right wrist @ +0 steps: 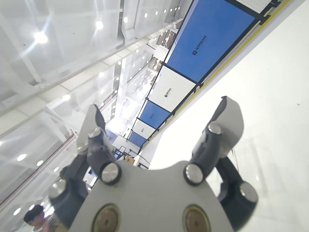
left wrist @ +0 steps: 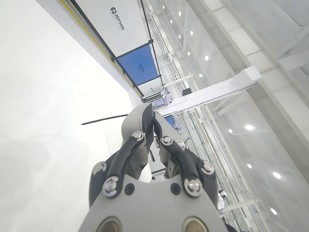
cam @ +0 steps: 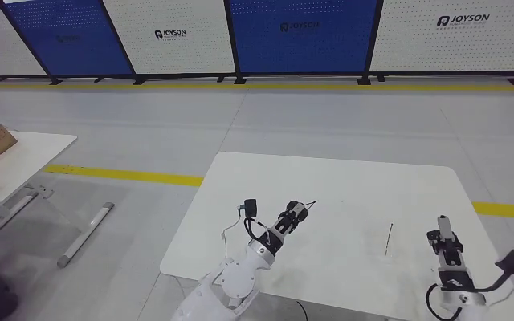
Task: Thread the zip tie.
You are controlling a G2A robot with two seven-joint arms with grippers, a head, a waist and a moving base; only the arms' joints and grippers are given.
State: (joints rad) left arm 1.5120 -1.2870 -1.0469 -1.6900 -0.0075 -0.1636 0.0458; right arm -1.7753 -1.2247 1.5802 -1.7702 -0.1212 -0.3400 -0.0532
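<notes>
My left gripper [cam: 296, 212] is held over the middle of the white table [cam: 337, 172], shut on a thin black zip tie [cam: 310, 205]. In the left wrist view the fingers [left wrist: 152, 115] pinch the zip tie, and its pointed tail [left wrist: 103, 119] sticks out sideways above the tabletop. A second black zip tie [cam: 389, 238] lies flat on the table further right, between the two arms. My right gripper [cam: 442, 225] is near the table's front right, to the right of that loose tie. It stands open [right wrist: 159, 108] with nothing between its fingers.
Another white table [cam: 32, 152] stands off to the left, with a grey bar [cam: 84, 234] lying on the floor beside it. Blue and white partition panels [cam: 301, 36] line the back. Yellow floor tape [cam: 120, 173] runs behind the work table.
</notes>
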